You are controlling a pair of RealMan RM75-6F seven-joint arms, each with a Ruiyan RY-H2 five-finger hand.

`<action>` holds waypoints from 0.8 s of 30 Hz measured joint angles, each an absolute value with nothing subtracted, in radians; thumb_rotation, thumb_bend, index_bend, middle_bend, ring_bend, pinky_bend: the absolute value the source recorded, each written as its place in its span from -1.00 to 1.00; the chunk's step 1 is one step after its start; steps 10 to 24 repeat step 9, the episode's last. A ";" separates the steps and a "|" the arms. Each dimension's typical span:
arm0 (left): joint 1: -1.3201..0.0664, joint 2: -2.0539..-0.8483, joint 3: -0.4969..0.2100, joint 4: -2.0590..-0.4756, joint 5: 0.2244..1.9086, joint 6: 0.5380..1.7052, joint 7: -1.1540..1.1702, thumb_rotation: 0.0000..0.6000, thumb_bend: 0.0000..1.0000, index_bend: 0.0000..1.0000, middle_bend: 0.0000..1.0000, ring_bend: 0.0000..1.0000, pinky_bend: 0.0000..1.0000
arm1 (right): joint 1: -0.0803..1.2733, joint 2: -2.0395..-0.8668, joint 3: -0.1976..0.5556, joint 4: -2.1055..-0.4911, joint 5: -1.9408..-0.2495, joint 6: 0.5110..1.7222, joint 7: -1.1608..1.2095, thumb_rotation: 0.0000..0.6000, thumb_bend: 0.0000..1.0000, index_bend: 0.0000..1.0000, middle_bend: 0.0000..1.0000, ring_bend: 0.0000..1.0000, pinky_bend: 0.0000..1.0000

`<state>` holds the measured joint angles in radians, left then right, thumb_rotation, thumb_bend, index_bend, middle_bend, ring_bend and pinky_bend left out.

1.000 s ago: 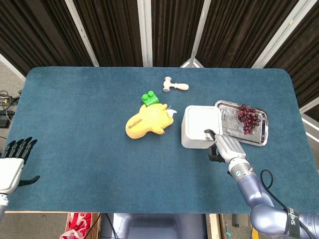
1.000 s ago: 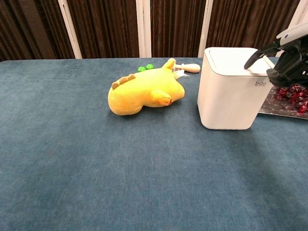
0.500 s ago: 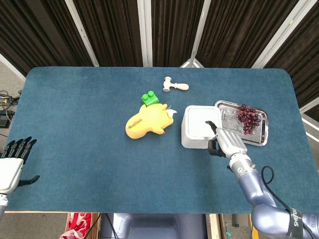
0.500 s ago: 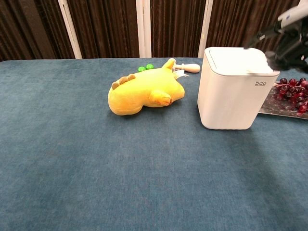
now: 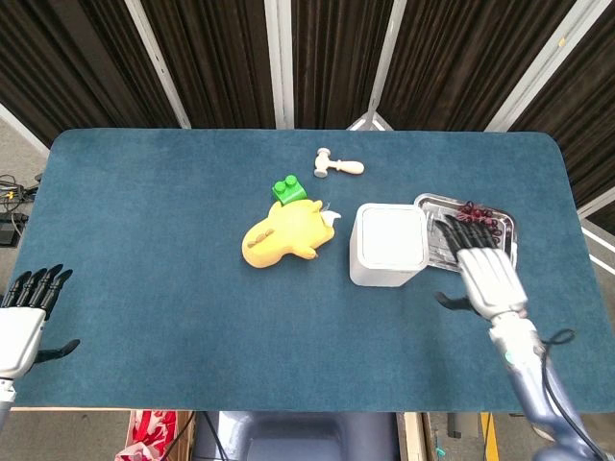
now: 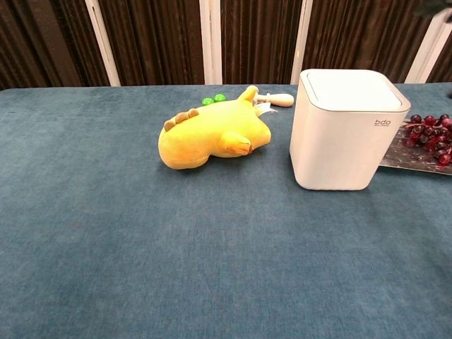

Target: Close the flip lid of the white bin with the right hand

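The white bin (image 5: 388, 246) (image 6: 348, 131) stands right of the table's middle, its flip lid (image 6: 349, 88) lying flat and closed on top. My right hand (image 5: 485, 271) is raised to the right of the bin, apart from it, fingers spread and holding nothing; it partly covers the metal tray. The chest view catches only a dark sliver of it at the top right corner. At the bottom left edge of the head view, my left hand (image 5: 24, 322) is open, off the table.
A yellow plush toy (image 5: 282, 233) (image 6: 212, 135) lies left of the bin, with a green block (image 5: 286, 190) behind it and a small wooden mallet (image 5: 338, 165) further back. A metal tray (image 5: 467, 261) (image 6: 417, 152) holding dark red grapes (image 6: 431, 138) sits right of the bin.
My right hand has lifted off the bin's front right corner, moved right and opened its fingers. The lid now lies flat. The left hand is unchanged.
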<state>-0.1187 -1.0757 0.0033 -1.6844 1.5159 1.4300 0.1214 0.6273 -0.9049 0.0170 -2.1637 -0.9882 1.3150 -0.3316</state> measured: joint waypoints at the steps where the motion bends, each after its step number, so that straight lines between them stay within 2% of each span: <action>1: -0.116 -1.078 0.005 -1.685 1.524 1.437 0.122 1.00 -1.00 -1.00 -1.00 -1.00 -1.00 | 0.592 -0.911 -0.009 -2.137 -1.049 1.338 -0.322 1.00 -0.56 -1.00 -1.00 -1.00 -1.00; 5: -0.107 -1.088 0.010 -1.685 1.541 1.458 0.131 1.00 -1.00 -1.00 -1.00 -1.00 -1.00 | 0.417 -0.960 -0.118 -1.967 -1.301 1.469 -0.271 1.00 -0.56 -1.00 -1.00 -1.00 -1.00; 9: -0.102 -1.103 0.010 -1.678 1.556 1.476 0.148 1.00 -1.00 -1.00 -1.00 -1.00 -1.00 | 0.286 -1.026 -0.181 -1.789 -1.426 1.577 -0.223 1.00 -0.56 -1.00 -1.00 -1.00 -1.00; 24: -0.102 -1.103 0.010 -1.678 1.556 1.476 0.148 1.00 -1.00 -1.00 -1.00 -1.00 -1.00 | 0.286 -1.026 -0.181 -1.789 -1.426 1.577 -0.223 1.00 -0.56 -1.00 -1.00 -1.00 -1.00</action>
